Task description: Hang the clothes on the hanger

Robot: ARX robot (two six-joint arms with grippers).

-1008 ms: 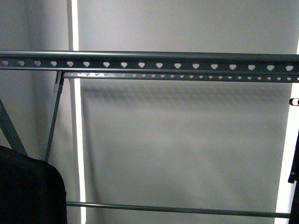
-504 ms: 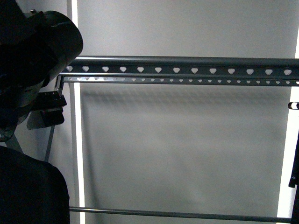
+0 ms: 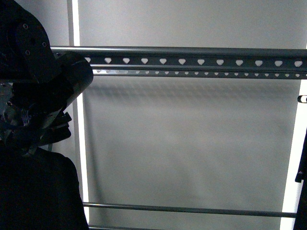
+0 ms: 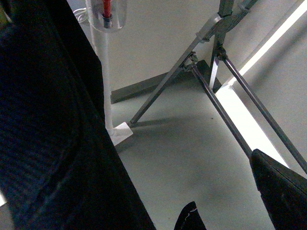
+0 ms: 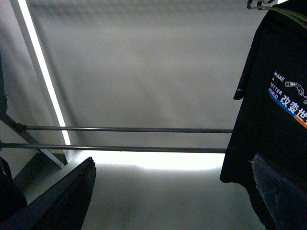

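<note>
From the front camera my left arm (image 3: 41, 91) blocks one end of the hanger (image 3: 201, 61), with black cloth (image 3: 33, 191) filling the corner below. Dark fabric swamps the left wrist view, so I cannot tell how the left gripper (image 4: 168, 206) stands. The right gripper (image 5: 172, 191) is spread wide and empty. The clothes (image 5: 268, 110) hang beyond its right finger, cut off by the frame edge.

Left arm (image 3: 41, 91) at far left, in front of rack top rail (image 3: 192, 56). Lower bar (image 3: 192, 210) below rail. T-shirt (image 5: 273, 105) hangs at far right, below rail.
</note>
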